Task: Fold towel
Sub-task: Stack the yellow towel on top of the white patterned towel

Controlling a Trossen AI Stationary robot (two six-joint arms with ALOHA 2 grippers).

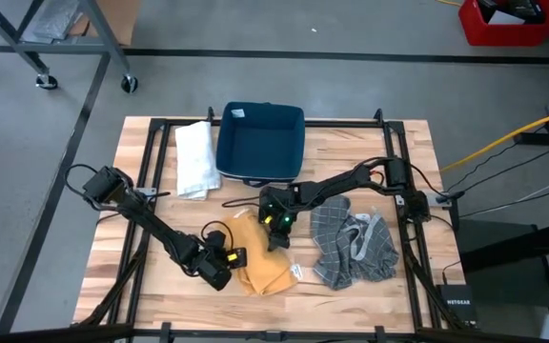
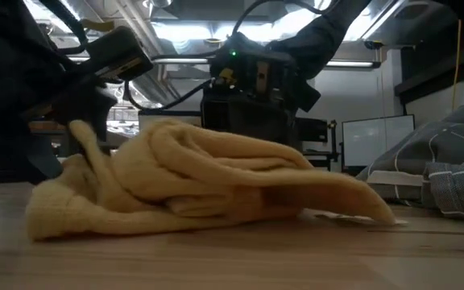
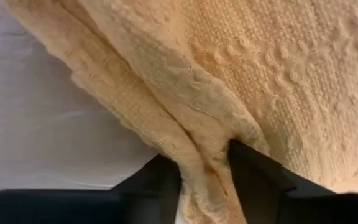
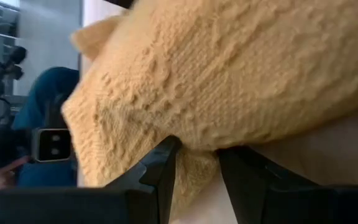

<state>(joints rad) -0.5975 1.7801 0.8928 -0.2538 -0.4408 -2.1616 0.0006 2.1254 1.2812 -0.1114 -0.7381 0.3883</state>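
Observation:
A yellow towel [image 1: 263,259] lies crumpled on the wooden table [image 1: 141,238], near the front middle; in the low view it is a low heap [image 2: 216,181]. My left gripper [image 1: 229,259] is at the towel's left side and still closing on it [image 3: 201,158]. My right gripper [image 1: 276,232] is at the towel's far side and also still part open around it [image 4: 197,152]. My left gripper has a bunched fold, not yet pinched, at the towel's left edge [image 3: 205,146] between its two fingers, several layers thick. It comes slanting down from the table's left. The part between its fingers stands a little above the rest, which lies on the table. My right gripper has the towel's far edge [image 4: 194,163], not yet pinched, between its two fingers, slanting down from the table's far right side. How many layers it has I cannot tell. The towel bulges over the fingers and rests on the table below them.
A dark blue bin [image 1: 260,141] stands at the far middle, with a folded white towel [image 1: 195,157] to its left. A crumpled grey checked towel [image 1: 355,246] lies to the right of the yellow one. Bare wood shows at the near left.

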